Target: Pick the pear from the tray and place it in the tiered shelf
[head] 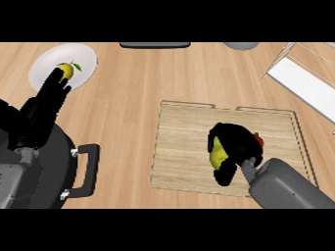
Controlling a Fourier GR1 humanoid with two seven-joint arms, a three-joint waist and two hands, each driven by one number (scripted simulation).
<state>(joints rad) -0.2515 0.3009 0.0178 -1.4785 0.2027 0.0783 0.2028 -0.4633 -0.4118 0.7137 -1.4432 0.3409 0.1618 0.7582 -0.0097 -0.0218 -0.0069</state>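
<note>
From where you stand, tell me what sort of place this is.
Probably a kitchen counter: a wooden top, a tray, a lemon on a white plate, and a dark pot.

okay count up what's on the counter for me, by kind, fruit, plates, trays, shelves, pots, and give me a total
Fruit: 3, a pear in the right hand, a red apple on the tray and a yellow fruit on the plate
Plates: 1, white plate
Trays: 1, wooden tray
Shelves: 1, white tiered shelf
Pots: 1, dark pot under the left hand
Total: 7

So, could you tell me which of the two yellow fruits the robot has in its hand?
The pear over the wooden tray, with the right hand curled round it. The other yellow fruit lies untouched on the white plate.
</note>
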